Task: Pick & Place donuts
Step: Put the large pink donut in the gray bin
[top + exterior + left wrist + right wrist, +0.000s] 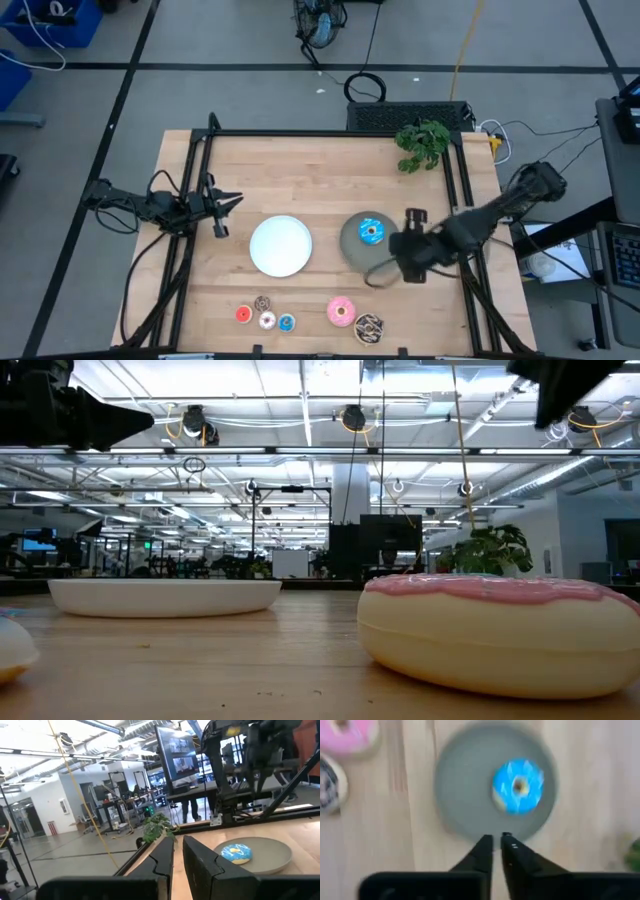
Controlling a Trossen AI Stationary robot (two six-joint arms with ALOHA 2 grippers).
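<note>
The large blue donut [372, 232] lies flat on the round grey plate [352, 250]; I also see this blue donut [518, 786] in the right wrist view and as the blue donut [236, 853] in the left wrist view. The pink donut [341, 312] and the brown sprinkled donut [369, 328] rest on the table near its near edge. Left of them lie the tiny red donut [243, 314], brown donut [262, 303], pink-white donut [267, 320] and blue donut [286, 322]. My right gripper [497, 842] hovers shut and empty above the grey plate's rim. My left gripper [225, 205] waits slightly open at the table's left.
A round white plate [281, 245] sits left of the grey plate, with nothing on it. A green plant [422, 143] stands at the far right corner. Black frame rails [190, 200] run along both table sides. Bare wood lies between the plates and the far edge.
</note>
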